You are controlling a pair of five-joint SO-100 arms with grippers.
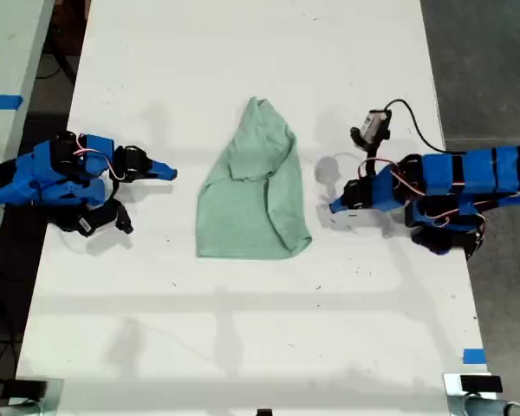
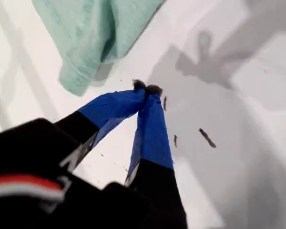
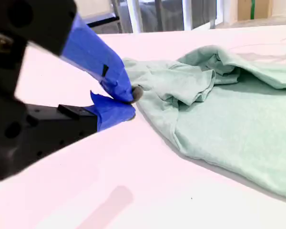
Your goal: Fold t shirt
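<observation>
Both pincers closed and empty, t shirt (image 1: 256, 186) plain, unprinted

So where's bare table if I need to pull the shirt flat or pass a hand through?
The table is bare across the exterior view's bottom, below the shirt, and again along the top above its narrow end. It is tight at either side, where my first gripper and my second gripper sit shut close beside the cloth.
</observation>
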